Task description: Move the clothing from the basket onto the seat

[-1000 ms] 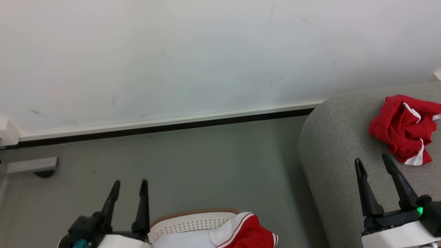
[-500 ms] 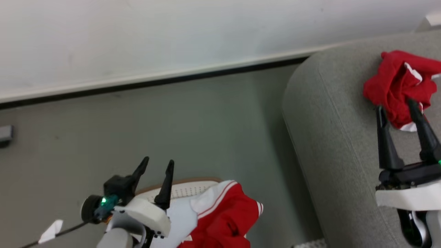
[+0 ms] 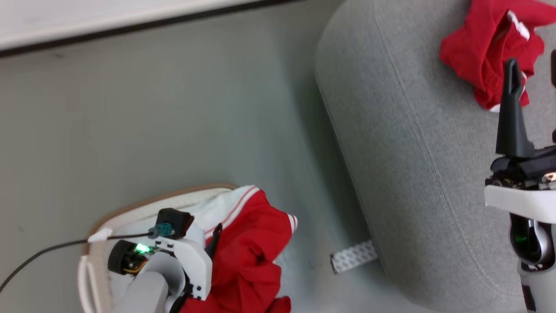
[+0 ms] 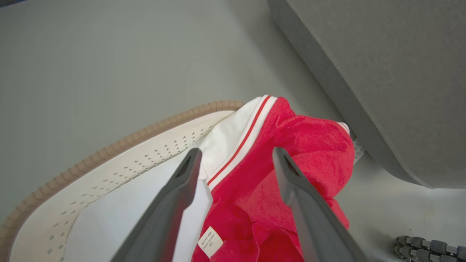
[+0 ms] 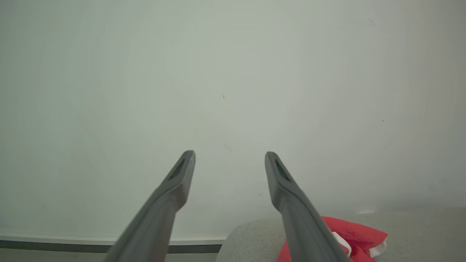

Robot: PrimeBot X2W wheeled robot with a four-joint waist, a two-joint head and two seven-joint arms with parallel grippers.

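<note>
The cream basket (image 3: 152,202) with a tan rim stands on the floor at the lower left. Red clothing (image 3: 247,256) with white striped trim is heaped in it and hangs over its right edge. My left gripper (image 4: 236,153) hovers open just above that clothing (image 4: 302,145), tilted down over the basket (image 4: 127,145). One of its fingers (image 3: 215,238) shows beside the red fabric. A second red garment (image 3: 478,52) lies on the grey seat (image 3: 412,130). My right gripper (image 5: 230,155) is open and empty above the seat, near that garment (image 5: 353,234).
Grey floor lies between the basket and the seat. A white wall with a dark baseboard (image 3: 130,26) runs along the back. A pale strip (image 3: 352,256) lies on the floor at the seat's foot. A black cable (image 3: 39,261) trails left from my left wrist.
The head camera has tilted down and the whole view shifted. My left gripper has swung from pointing forward to dipping over the clothing in the basket. The right gripper stays open over the seat.
</note>
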